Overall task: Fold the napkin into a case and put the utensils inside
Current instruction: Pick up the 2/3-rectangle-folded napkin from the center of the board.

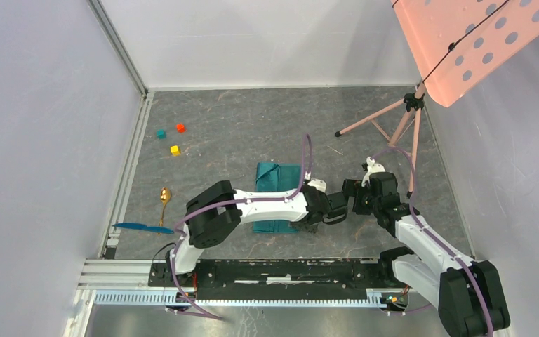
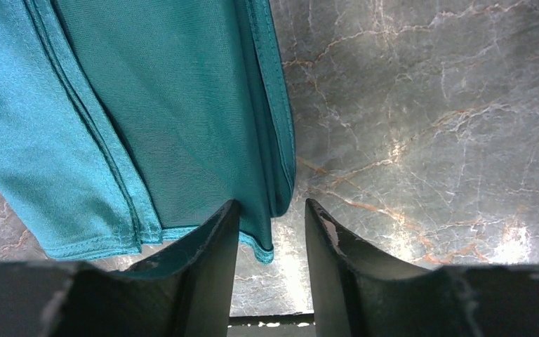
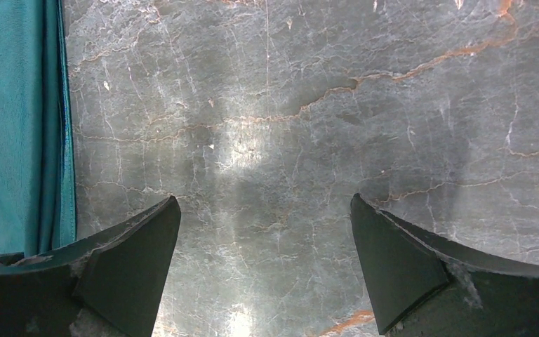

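Observation:
The teal-green napkin (image 1: pixel 278 175) lies folded into a compact rectangle in the middle of the table, partly under my left arm. In the left wrist view its layered hems (image 2: pixel 147 119) fill the upper left, and one corner (image 2: pixel 263 249) hangs into the gap between my jaws. My left gripper (image 2: pixel 272 203) is open by a narrow gap at the napkin's right edge (image 1: pixel 342 209). My right gripper (image 3: pixel 264 198) (image 1: pixel 356 199) is wide open and empty over bare table, just right of the napkin (image 3: pixel 21 126) and close to the left gripper. The gold spoon (image 1: pixel 163 196) and blue utensil (image 1: pixel 142 227) lie far left.
Small teal (image 1: pixel 161 133), red (image 1: pixel 180 128) and yellow (image 1: pixel 175 149) cubes sit at the back left. A pink tripod stand (image 1: pixel 393 126) with a perforated pink board (image 1: pixel 470 42) stands at the back right. White walls enclose the marbled grey table (image 1: pixel 253 126).

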